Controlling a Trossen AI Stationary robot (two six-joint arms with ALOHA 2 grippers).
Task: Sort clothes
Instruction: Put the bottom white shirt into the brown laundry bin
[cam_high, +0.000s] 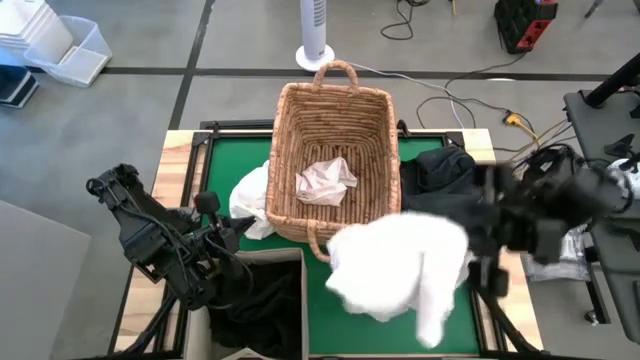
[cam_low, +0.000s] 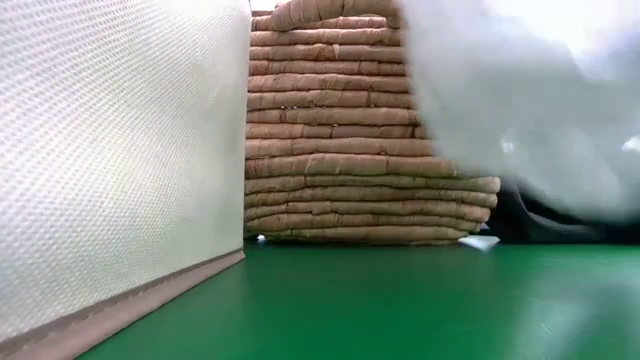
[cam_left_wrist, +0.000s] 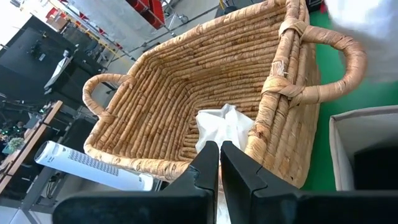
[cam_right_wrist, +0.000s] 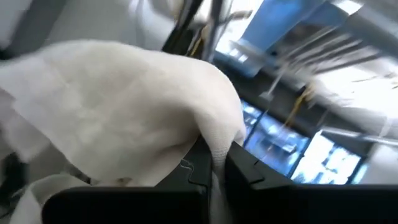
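My right gripper (cam_right_wrist: 217, 163) is shut on a large white garment (cam_high: 400, 268), which hangs above the green table (cam_low: 400, 300) in front of the wicker basket (cam_high: 335, 150). A pale crumpled garment (cam_high: 326, 181) lies on the basket's floor. My left gripper (cam_left_wrist: 219, 154) is shut on nothing above a second white garment (cam_high: 250, 200), which is lying on the table beside the basket's left wall. A black garment (cam_high: 440, 170) lies on the table right of the basket. Dark clothes (cam_high: 255, 300) fill the beige fabric bin (cam_low: 110, 170). My left gripper is shut on nothing above the white garment (cam_left_wrist: 222, 127), coming from the table's left, slanting down. The whole garment lies on the table beside the basket's outer wall. My right gripper pinches a fold of the large white garment (cam_right_wrist: 214, 146) between its two fingers. The cloth drapes slack over and below the fingers, and in the low view its lower part (cam_low: 520, 110) hangs clear of the table.
The basket stands mid-table with a handle (cam_left_wrist: 333, 59) on its near end. The fabric bin fills the near left part of the table. A white fan (cam_high: 314, 30) stands on the floor beyond the table. Green table surface shows in front of the basket.
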